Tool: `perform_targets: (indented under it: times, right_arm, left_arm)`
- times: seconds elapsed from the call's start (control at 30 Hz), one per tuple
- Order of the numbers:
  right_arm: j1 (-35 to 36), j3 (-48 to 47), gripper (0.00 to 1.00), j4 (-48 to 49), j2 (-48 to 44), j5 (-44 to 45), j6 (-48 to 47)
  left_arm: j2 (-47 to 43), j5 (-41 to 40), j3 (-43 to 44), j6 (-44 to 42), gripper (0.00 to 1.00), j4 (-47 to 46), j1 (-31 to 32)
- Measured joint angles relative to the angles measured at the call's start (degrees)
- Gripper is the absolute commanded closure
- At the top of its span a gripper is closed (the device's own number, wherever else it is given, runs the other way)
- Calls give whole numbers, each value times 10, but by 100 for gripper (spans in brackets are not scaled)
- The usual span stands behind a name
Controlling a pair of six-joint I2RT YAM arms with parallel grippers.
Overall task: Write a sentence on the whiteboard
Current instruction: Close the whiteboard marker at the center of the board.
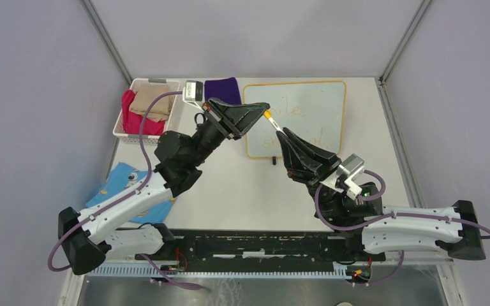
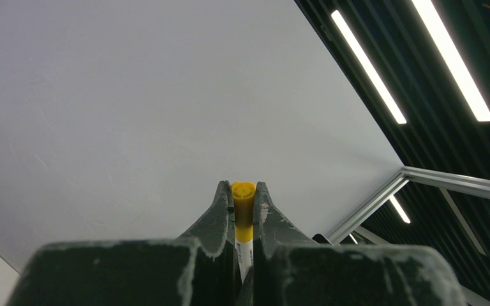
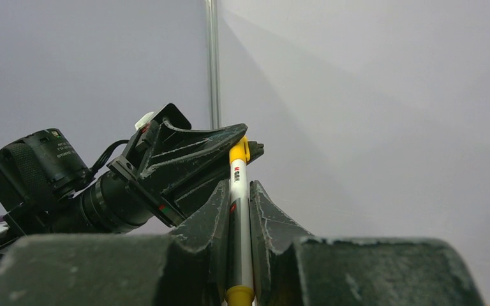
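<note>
The whiteboard lies on the counter toward the far side, right of centre, its yellow-orange frame showing all round. The sentence is on it in thin orange strokes in two lines. The start of the upper line and part of the lower line are hidden behind the arms, so the words cannot be read whole.

Above the board's left part both arms meet on one marker, which slants between them. The left end effector is clamped on the yellow end of the marker, its fingers pressed against either side of it. The right end effector is clamped on the pale barrel, with the yellow end pointing up into the left end effector just beyond.

A white basket at the far left holds red and tan cloths. A purple cloth lies between the basket and the board. A blue cloth lies at the near left, partly under the left arm
</note>
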State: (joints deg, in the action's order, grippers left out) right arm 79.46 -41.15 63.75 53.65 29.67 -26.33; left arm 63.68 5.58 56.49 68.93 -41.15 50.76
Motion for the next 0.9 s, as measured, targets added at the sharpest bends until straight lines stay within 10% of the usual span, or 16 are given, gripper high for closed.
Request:
perform_targets:
  times: [0.6, 0.9]
  right_arm:
    - [4, -21, 100, 37, 15, 10, -26]
    - [0, -24, 100, 11, 17, 3, -23]
  left_arm:
    - [28, -58, 40, -31, 98, -6, 41]
    - [-8, -33, 16, -65, 45, 56, 77]
